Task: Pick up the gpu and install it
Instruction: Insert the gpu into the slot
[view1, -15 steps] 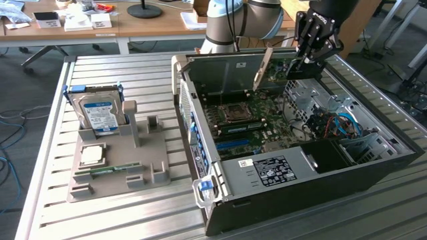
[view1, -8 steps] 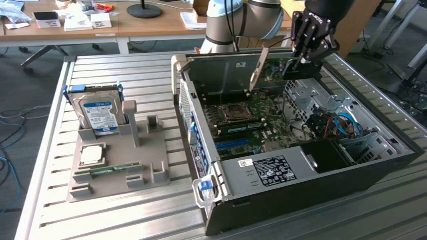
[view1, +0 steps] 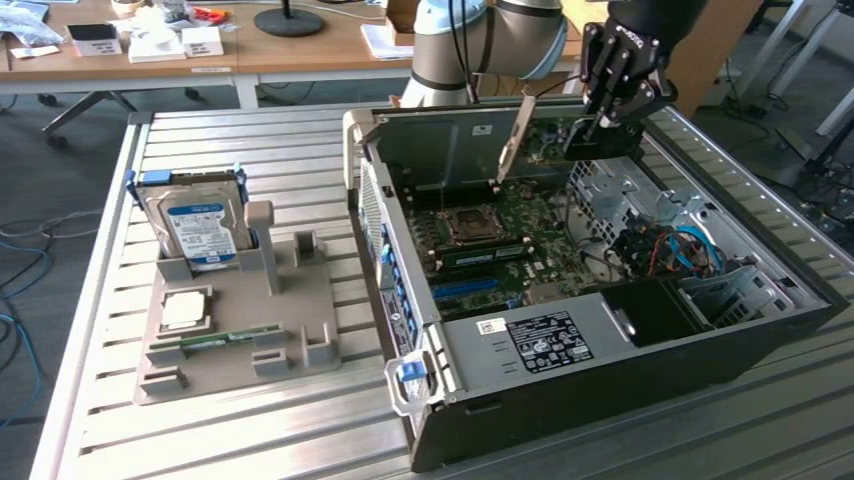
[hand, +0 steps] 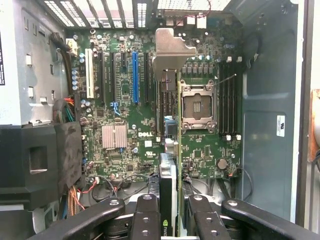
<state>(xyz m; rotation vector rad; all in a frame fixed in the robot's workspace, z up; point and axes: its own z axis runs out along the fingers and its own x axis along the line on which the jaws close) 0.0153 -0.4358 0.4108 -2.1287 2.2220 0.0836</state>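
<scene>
Slatted metal tabletop (view1: 267, 430) fills most of the exterior view, with wooden desks (view1: 200, 55) along the far side. On the exterior view's right half of the table lies 1 open computer case (view1: 747, 330), its side panel off and its inside facing up. A grey robot arm (view1: 467, 40) stands behind the case's far edge. Inside the case the green motherboard (view1: 534, 260) lies flat, and a power supply (view1: 534, 345) with a white label sits at the near end. To the exterior view's left of the case, a grey parts holder (view1: 240, 330) rests on the table. It carries 1 silver hard drive (view1: 198, 225) with a blue label standing upright at its far end, 1 square processor chip (view1: 184, 310) lying flat, and 1 narrow green memory stick (view1: 214, 340) nearer the front.

The black gripper (view1: 607, 120) hangs over the far right part of the case. Its fingers (hand: 147, 220) are drawn in narrow and clamp the gpu (view1: 597, 140) between them. The card hangs edge-down above the motherboard. In the wrist view the gpu (hand: 170, 170) runs edge-on between the expansion slots and the processor socket (hand: 197, 105), its silvery end bracket (hand: 172, 50) towards the case's rear wall. I cannot tell whether its lower edge touches the board. A blue slot (hand: 134, 75) lies beside it, close to a small finned heatsink (hand: 114, 136)
</scene>
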